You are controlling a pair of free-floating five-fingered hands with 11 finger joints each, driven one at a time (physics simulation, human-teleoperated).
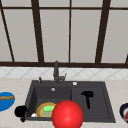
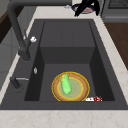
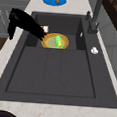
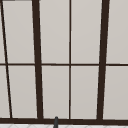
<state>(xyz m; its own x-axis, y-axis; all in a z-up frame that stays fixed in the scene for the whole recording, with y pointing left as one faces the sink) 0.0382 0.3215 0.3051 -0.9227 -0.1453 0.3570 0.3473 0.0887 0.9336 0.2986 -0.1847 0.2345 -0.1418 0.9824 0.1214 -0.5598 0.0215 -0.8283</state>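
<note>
Front view: left hand [image 1: 20,111] at sink's [image 1: 30,95] front-left corner, nearest plate [image 1: 42,110] in basin; finger state cannot tell. Right hand [image 1: 88,95] over drainboard, fingers relaxed. Plate: likely stiff, slick, breakable; take by rim. Green piece [image 2: 65,83] on it, likely light.

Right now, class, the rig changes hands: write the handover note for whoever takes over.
Left hand: at the sink's front left corner, held in the air, clear of the plate.
Right hand: idle in the air over the drainboard, fingers straight, holding nothing.
Things: the plate lies in the basin with a green item on it and a small red-and-white item beside it. A red ball shows by the sink's front edge.
Done: the plate is in the basin.
Left: nothing is lifted.
</note>
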